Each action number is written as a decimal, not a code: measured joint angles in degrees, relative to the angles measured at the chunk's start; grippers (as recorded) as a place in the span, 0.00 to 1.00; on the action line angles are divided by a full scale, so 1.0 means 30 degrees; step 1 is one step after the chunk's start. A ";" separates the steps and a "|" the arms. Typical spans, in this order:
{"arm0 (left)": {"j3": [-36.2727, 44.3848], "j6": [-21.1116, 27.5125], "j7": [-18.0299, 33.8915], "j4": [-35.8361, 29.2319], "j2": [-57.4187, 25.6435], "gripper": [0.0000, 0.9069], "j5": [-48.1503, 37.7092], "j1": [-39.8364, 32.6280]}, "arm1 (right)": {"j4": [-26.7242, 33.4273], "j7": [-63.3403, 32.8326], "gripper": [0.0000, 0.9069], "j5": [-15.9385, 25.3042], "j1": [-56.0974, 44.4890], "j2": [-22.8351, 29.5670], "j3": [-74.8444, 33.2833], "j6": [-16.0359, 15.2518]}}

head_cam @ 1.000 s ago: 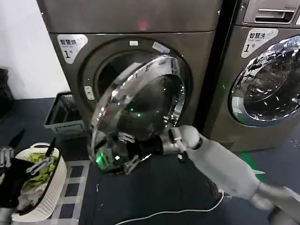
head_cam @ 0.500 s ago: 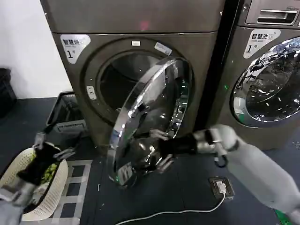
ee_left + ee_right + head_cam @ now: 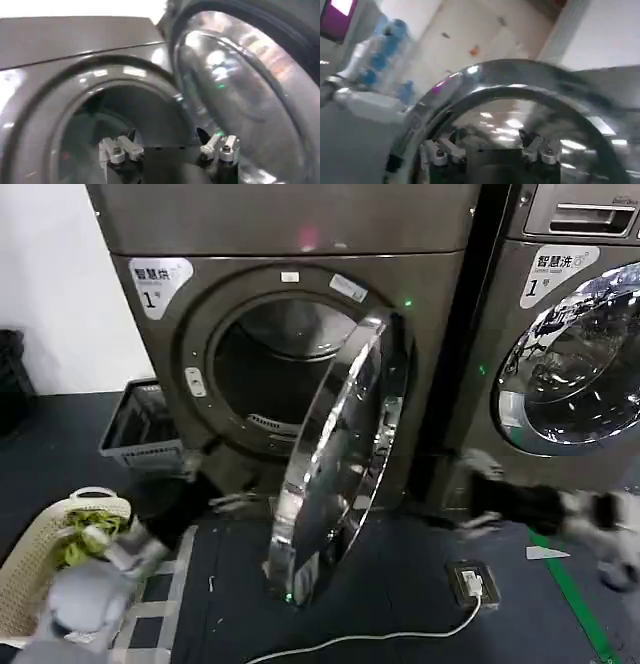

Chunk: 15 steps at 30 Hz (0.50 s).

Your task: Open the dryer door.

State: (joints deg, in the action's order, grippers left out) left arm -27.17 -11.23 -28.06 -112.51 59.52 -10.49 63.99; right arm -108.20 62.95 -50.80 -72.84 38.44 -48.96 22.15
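The dryer door [image 3: 335, 459] stands swung well out from the bronze-grey dryer [image 3: 300, 284], hinged on the side nearer the neighbouring washer [image 3: 570, 334], so that from the front its chrome rim shows almost edge-on and the dark drum opening [image 3: 255, 379] is laid bare beside it. The left gripper [image 3: 205, 484] is low in front of that opening, on the open side of the door and not touching it; in the left wrist view its fingers [image 3: 120, 149] are spread with nothing between them, the drum mouth ahead and the door's inner face curving just beside. The right gripper [image 3: 470, 484] is on the far side of the door, down near the foot of the washer; the right wrist view has its fingers [image 3: 437, 152] parted and empty too, facing a mirror-bright chrome ring. To my eye the job is close to done, and what remains is finishing the swing. I'd nudge the inner face near the free edge, far from the hinge, with a slow steady push along the door's arc. The worry is that the door drifts back, or swings hard onto its hinge stop. A laundry basket [image 3: 40, 559] sits on the floor, well clear of the door.
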 joint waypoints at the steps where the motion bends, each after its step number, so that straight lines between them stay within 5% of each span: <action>1: 0.0608 -0.0069 -0.0001 0.0221 0.0044 1.00 -0.0012 -0.0347 | -0.0102 -0.0289 1.00 0.0081 -0.1287 0.0190 -0.1472 0.0243; 8: 0.4277 -0.0578 0.0022 0.1664 0.0502 1.00 -0.0243 -0.2688 | -0.0071 -0.3121 1.00 0.1517 -0.7772 0.3208 -0.9906 0.2325; 15: 0.7644 -0.1017 0.0096 0.3303 0.1086 1.00 -0.0555 -0.5384 | 0.2108 -0.8345 1.00 0.5184 -1.0418 0.6768 -1.5980 0.3708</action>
State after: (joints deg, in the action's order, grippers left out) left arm -4.24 -14.28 -27.77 -102.60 62.78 -12.15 47.84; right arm -101.88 37.92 -35.24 -104.09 58.75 -96.90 33.27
